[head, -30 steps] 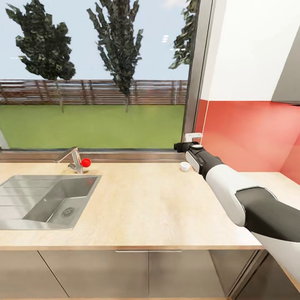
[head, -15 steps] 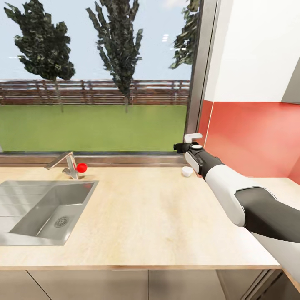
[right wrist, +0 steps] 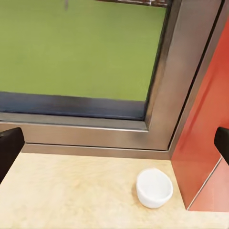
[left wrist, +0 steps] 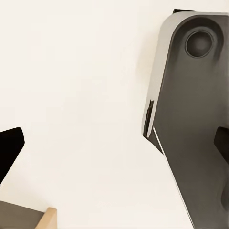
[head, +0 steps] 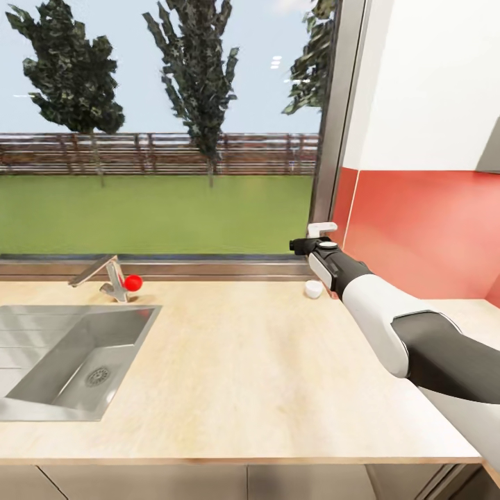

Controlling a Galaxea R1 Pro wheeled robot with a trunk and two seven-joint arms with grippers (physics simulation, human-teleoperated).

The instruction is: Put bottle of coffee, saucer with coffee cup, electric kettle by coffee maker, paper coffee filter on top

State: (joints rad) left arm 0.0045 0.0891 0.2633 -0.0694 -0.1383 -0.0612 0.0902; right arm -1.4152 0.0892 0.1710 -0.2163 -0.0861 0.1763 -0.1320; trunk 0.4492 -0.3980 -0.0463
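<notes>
Reaching out over the kitchen countertop (head: 243, 361), the right arm stretches toward the far right corner by the window frame. Right gripper (head: 300, 244) hangs in the air above and just beside the coffee cup (head: 314, 289), not touching it. In the right wrist view its two dark fingertips (right wrist: 9, 150) sit at opposite edges of the picture, wide apart, nothing between them: released.

Coffee cup sits upright on the countertop at the far edge, close to the corner where the window frame (head: 333, 139) meets the red backsplash (head: 423, 229). In the right wrist view the cup (right wrist: 154, 187) is a plain white round bowl shape, just beside the red panel, near the sill but apart from it. No saucer under it; it rests straight on the wood.

Sink (head: 69, 354) is set into the left part of the countertop, steel, with a drain in the basin. Faucet (head: 101, 274) stands at its far edge, a red knob (head: 132, 282) on it. Lawn, fence and trees are outside the window.

Left wrist view: a pale surface and a grey robot body part (left wrist: 191, 119). One dark fingertip (left wrist: 9, 148) of the left gripper is at one edge and a second at the opposite edge, spread apart, holding nothing.
</notes>
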